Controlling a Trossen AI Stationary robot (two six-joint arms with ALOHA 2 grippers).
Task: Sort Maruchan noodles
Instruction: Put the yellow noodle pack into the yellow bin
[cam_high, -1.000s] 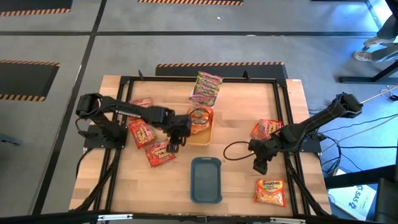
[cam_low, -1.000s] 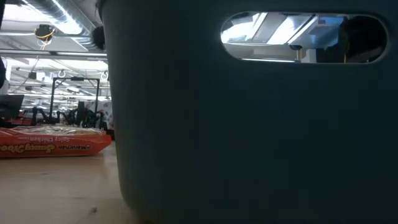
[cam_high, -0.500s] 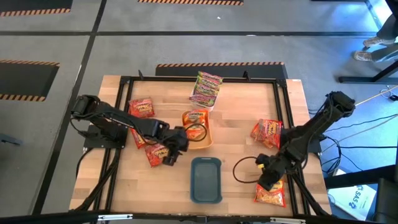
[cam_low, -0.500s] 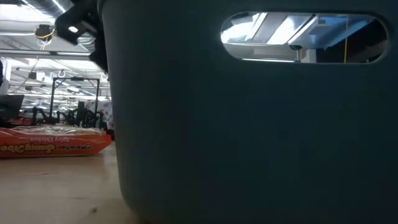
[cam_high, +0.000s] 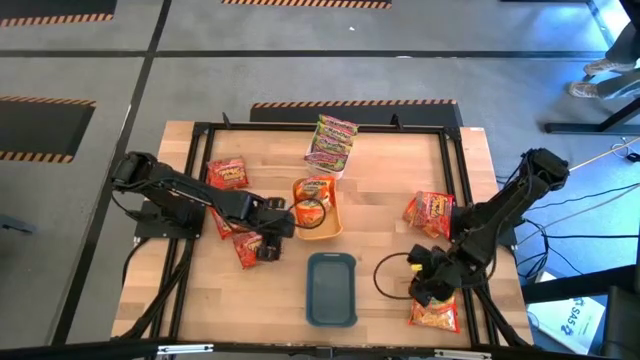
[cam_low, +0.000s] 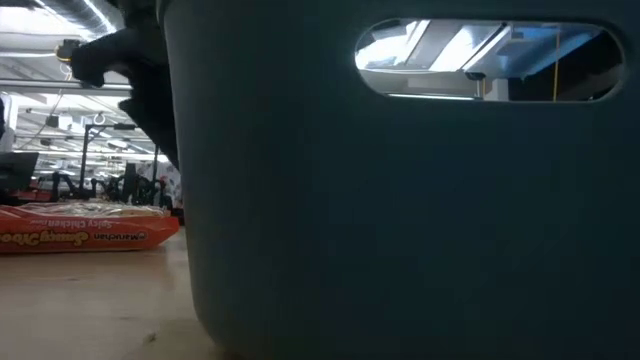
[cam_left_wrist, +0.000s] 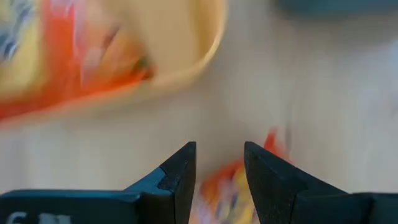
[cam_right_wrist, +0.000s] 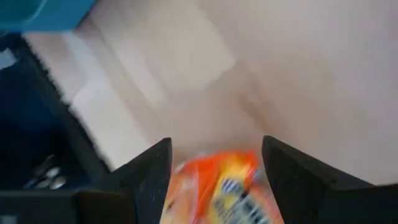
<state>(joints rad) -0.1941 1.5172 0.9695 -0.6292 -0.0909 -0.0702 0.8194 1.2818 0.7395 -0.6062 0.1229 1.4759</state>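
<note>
1. Hovering with fingers spread, the right gripper (cam_high: 428, 290) sits just above an orange packet (cam_high: 436, 309) near the table's (cam_high: 390, 200) front right corner.
2. The left gripper (cam_left_wrist: 219, 163), fingers parted and empty, hangs over a red packet (cam_high: 248, 246) beside the orange tray (cam_high: 331, 224), which holds one packet.
3. Blur makes alignment uncertain; descending off-centre could pinch only an edge and drop it.
4. Since earlier, both grippers moved toward these packets.
</note>
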